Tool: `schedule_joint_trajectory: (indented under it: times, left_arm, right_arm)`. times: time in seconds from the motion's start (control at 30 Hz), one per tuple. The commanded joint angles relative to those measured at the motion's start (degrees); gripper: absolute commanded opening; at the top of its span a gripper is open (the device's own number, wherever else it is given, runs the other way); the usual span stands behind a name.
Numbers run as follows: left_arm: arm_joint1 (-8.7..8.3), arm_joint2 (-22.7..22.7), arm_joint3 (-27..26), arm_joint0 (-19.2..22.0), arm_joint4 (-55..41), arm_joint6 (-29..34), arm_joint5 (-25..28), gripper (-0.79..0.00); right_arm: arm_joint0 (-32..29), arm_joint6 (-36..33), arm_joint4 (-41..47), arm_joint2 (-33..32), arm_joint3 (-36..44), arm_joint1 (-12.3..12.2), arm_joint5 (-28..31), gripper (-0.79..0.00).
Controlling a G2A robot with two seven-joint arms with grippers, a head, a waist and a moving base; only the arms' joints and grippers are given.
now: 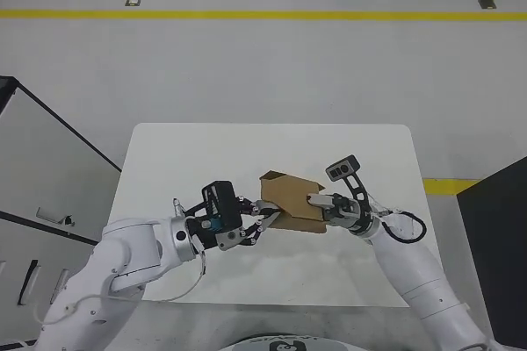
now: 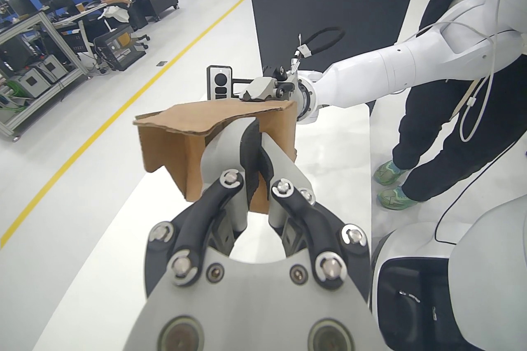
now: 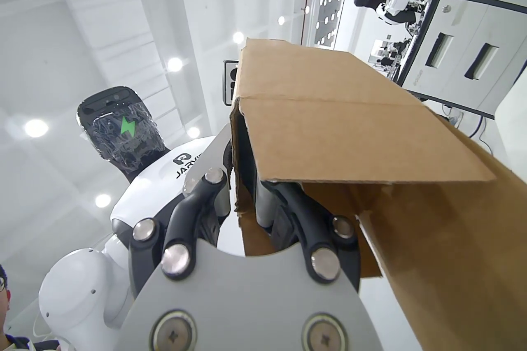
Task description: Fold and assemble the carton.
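Observation:
A brown cardboard carton [image 1: 292,200] is held above the white table [image 1: 202,158] near its middle, between my two arms. My left gripper [image 1: 265,213] is shut on the carton's left wall, and the left wrist view has its fingers [image 2: 253,147] pinching a cardboard panel of the carton [image 2: 173,138]. My right gripper [image 1: 318,204] is shut on the carton's right end; in the right wrist view its fingers [image 3: 263,200] clamp a flap of the carton [image 3: 329,130]. The carton is partly opened, with loose flaps at both ends.
A grey cabinet [image 1: 35,184] stands left of the table and a dark cabinet [image 1: 509,237] stands to the right. A person [image 2: 453,147] stands just beyond the table's edge on the right arm's side.

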State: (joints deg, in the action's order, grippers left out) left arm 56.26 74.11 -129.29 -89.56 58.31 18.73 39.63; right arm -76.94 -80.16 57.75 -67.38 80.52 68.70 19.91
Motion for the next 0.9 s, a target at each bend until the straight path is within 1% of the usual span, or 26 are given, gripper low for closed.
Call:
schedule_joint_trajectory:
  times: [0.0, 0.17, 0.43, 0.63, 0.87]
  left_arm:
    - [0.01, 0.23, 0.05, 0.18, -0.02, -0.16, -0.65, -0.785]
    - [-0.02, 0.42, 0.07, 0.07, -0.18, -0.35, -0.88, -0.785]
    - [-0.03, -0.72, -0.08, 0.07, 0.21, -0.25, -0.44, -0.785]
    - [-0.09, 0.37, 0.13, -0.03, 0.21, -0.91, -1.31, -0.785]
    - [-0.23, 0.50, -0.26, -0.86, 0.22, -0.97, -0.39, -0.785]
  right_arm:
    - [-0.03, -0.16, 0.05, -0.19, -0.18, 0.01, 0.02, -0.785]
    - [-0.20, -0.30, 0.00, -0.48, -0.18, 0.01, -0.18, -0.785]
    - [-0.49, -0.64, -0.11, -0.26, 0.23, 0.15, -0.50, -0.785]
    - [-0.77, -0.64, -0.30, -0.44, 0.17, 0.17, -0.75, -0.785]
    - [-0.97, -0.20, -0.92, -0.07, 0.28, 0.27, -1.40, -0.785]
